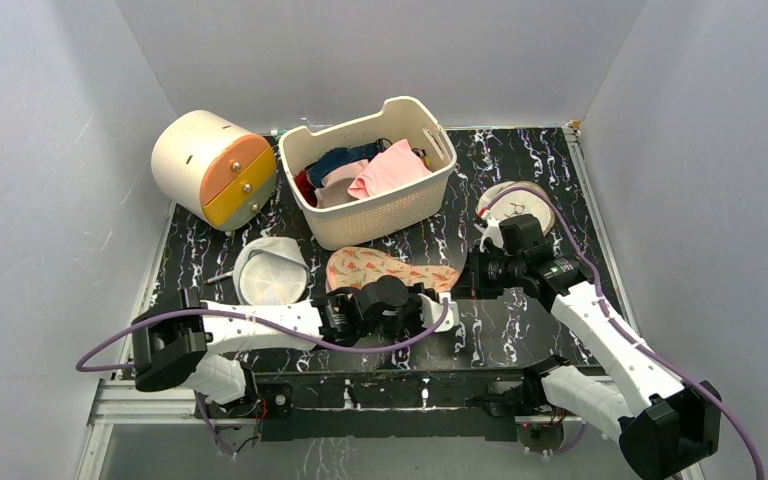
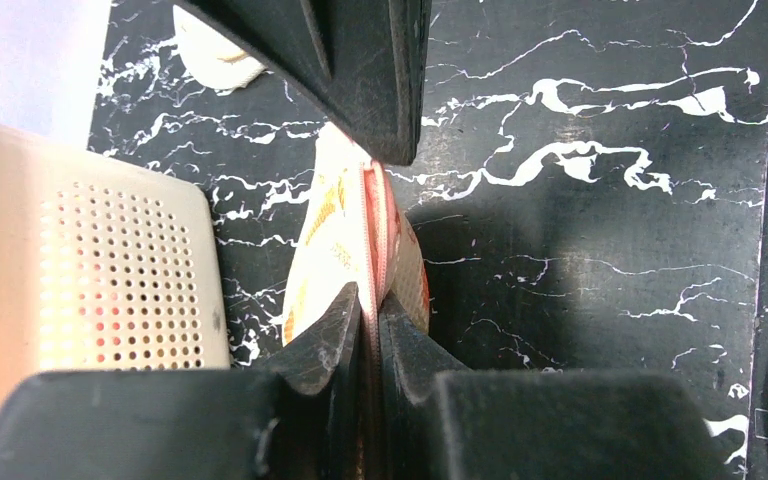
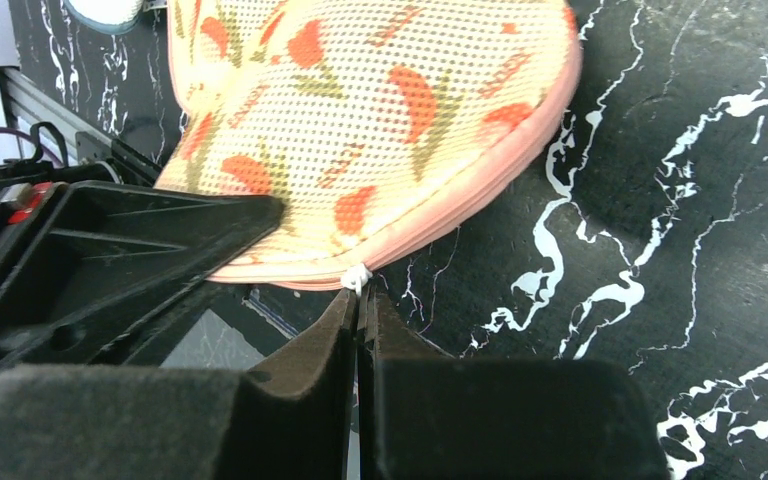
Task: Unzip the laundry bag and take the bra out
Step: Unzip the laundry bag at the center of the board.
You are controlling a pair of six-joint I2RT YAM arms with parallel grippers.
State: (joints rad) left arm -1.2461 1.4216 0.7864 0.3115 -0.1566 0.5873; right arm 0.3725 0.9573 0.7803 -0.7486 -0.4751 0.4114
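Just in front of the basket (image 1: pixel 430 205), held up over the black, white-veined table (image 1: pixel 520 330), is the laundry bag (image 1: pixel 390 268), a flat peanut-shaped pouch. The top view places both arms at its right end, where only the wrist cameras show the contact. In the left wrist view the left gripper (image 2: pixel 372 335) has its jaws clamped on the bag's edge, with the pink trim and a pale zip line running up from between the black fingers; the perforated cream wall of the basket stands just to the side. In the right wrist view the right gripper (image 3: pixel 360 315) has its jaws pressed together on a small white pull tab (image 3: pixel 357 276) at the pink seam, and the bag's fabric shows as fine dotted mesh printed with red-orange flowers. The top view shows the rest best: pink and dark blue garments heaped in the basket, a white dome mesh bag (image 1: pixel 272 270) left of the laundry bag, a round beige mesh disc (image 1: pixel 515 205) behind the right wrist, and a cream drum (image 1: pixel 205 165) with an orange and yellow face.
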